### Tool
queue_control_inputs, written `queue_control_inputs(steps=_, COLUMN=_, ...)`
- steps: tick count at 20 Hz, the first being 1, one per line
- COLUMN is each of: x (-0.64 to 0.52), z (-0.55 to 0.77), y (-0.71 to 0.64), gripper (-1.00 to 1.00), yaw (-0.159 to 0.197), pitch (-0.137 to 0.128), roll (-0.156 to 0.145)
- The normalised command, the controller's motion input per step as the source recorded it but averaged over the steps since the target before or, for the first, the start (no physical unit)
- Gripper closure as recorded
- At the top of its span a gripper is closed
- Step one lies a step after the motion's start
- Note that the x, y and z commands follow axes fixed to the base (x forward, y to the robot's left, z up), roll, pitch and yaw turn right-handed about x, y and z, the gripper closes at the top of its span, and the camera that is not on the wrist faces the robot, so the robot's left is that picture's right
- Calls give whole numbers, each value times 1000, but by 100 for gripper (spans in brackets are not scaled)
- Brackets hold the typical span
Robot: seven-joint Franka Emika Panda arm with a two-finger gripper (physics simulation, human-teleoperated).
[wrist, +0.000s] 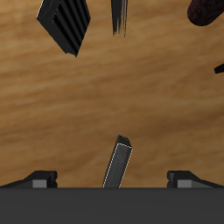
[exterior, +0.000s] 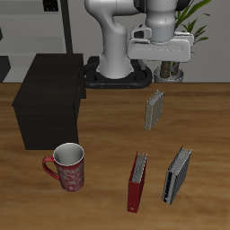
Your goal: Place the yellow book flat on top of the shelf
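The yellow book (exterior: 155, 110) stands upright on its edge on the wooden table, tan-grey with pale page edges. My gripper (exterior: 162, 75) hangs above it and a little farther back, open and empty. In the wrist view the yellow book (wrist: 116, 162) shows edge-on below the gripper (wrist: 112, 178), between the two spread fingertips (wrist: 42, 178) and apart from both. The shelf (exterior: 49, 97), a large dark box-shaped cabinet with a flat top, stands on the table well to the side of the book, nothing on its top.
A red patterned mug (exterior: 69, 166) stands near the table's front edge before the shelf. A red book (exterior: 137, 182) and a grey-and-black book (exterior: 177, 175) stand upright near the front edge. The robot's base (exterior: 115, 70) and a potted plant (exterior: 172, 70) are at the back.
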Motion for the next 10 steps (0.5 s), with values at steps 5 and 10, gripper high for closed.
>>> queue_control_inputs(steps=5, x=-113, z=-361, y=-34, gripper=-100, yaw=-74, pitch=-1, roll=-48)
queue_control_inputs(steps=10, x=-95, z=-370, y=81, gripper=-100, yaw=-15, pitch=18, roll=3)
